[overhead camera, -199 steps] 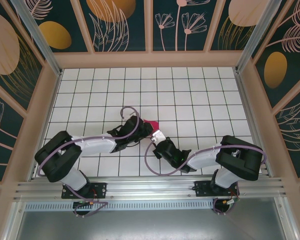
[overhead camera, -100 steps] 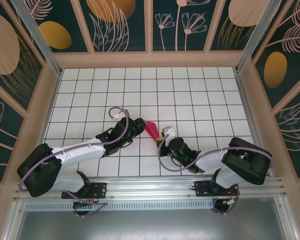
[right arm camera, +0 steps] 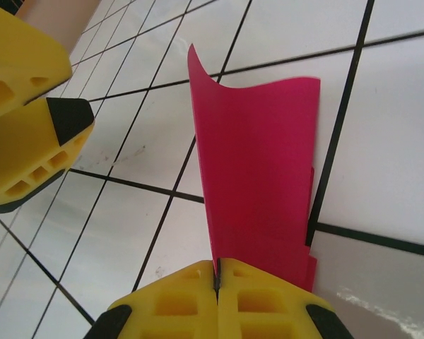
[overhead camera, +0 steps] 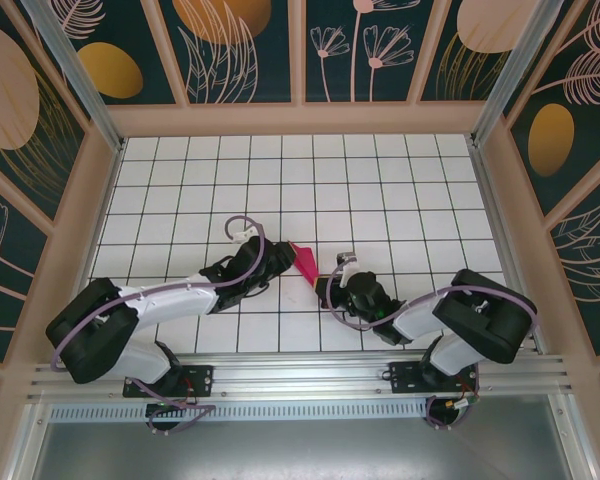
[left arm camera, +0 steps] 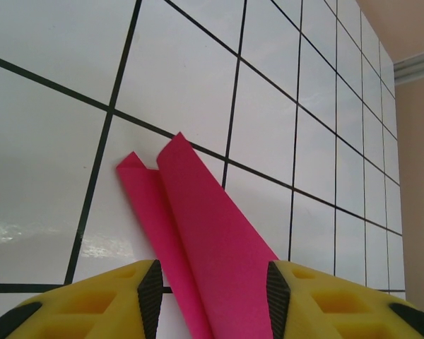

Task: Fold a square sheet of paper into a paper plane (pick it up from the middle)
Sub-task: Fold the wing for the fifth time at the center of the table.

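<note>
One pinch: our right gripper [right arm camera: 217, 282] clamps the paper plane [right arm camera: 261, 162]; left gripper [left arm camera: 212, 286] gapes at nine o'clock. We risk tugging it loose.

Lab test cell: tiled table [overhead camera: 380, 170], printed botanical wall panels [overhead camera: 240, 50], aluminium rail [overhead camera: 300, 378].

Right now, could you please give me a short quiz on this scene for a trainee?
1. True or false: the right gripper is shut on the pink paper.
2. The left gripper is: A open, a finger on each side of the paper; B shut on the paper; C holding a pen.
3. Fill in: the table carries a black ____ of lines.
Key: 1 true; 2 A; 3 grid.
</note>
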